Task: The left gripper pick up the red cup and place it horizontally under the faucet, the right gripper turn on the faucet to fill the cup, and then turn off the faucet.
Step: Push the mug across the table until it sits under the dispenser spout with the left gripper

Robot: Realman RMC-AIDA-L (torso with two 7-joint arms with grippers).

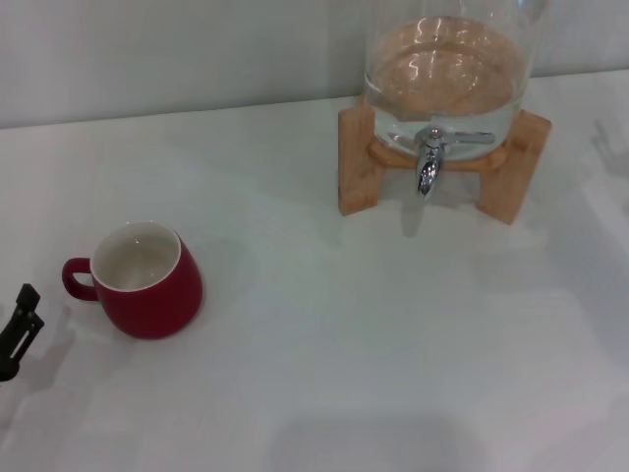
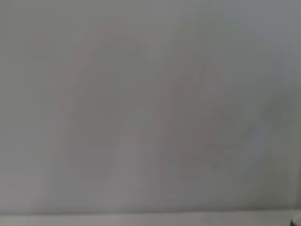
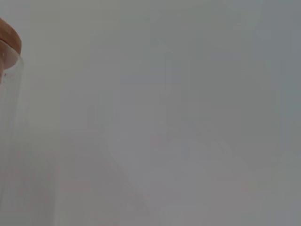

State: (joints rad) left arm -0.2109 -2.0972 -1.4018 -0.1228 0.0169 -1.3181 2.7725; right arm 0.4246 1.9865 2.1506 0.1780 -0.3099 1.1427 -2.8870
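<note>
The red cup [image 1: 142,280] stands upright on the white table at the left of the head view, white inside showing, loop handle pointing left. The chrome faucet [image 1: 428,162] hangs from the front of a clear glass dispenser [image 1: 447,69] on a wooden stand [image 1: 359,162] at the back right. Only a black tip of my left gripper [image 1: 18,329] shows at the left edge, left of the cup and apart from it. My right gripper is out of view. The left wrist view shows only blank white surface.
The white table [image 1: 344,344] spreads between the cup and the dispenser. A pale wall runs behind. The right wrist view shows the dispenser's glass wall [image 3: 9,117] and wooden lid edge [image 3: 10,40] at one side.
</note>
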